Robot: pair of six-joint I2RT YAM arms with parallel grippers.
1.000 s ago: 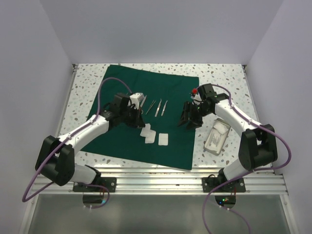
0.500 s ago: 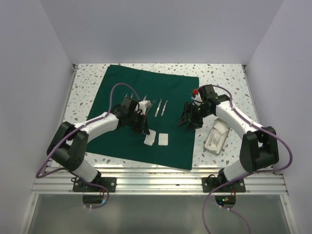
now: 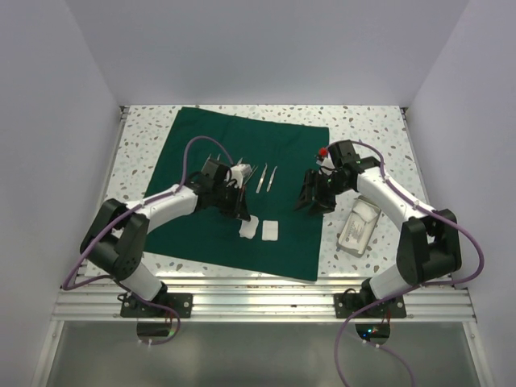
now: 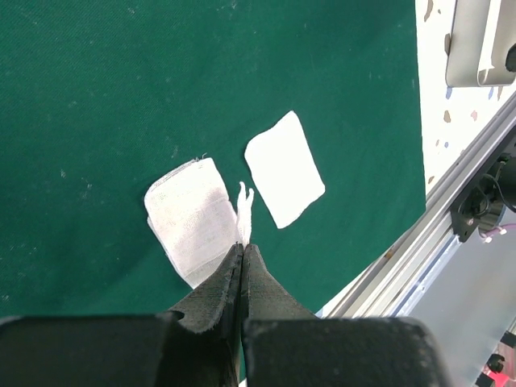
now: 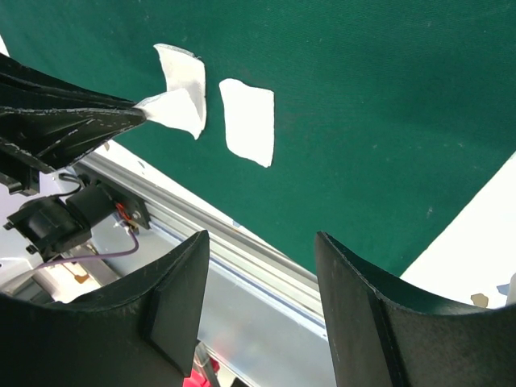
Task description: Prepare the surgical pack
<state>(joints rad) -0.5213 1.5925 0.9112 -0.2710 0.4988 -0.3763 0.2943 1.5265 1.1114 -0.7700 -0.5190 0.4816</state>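
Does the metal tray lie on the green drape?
No, the metal tray lies on the speckled table, to the right of the green drape.

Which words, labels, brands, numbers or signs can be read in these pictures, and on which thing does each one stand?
No text can be read in any view.
Drape, gauze, tweezers: plain, no print visible.
Tray: faint grey marks inside, too small to read.
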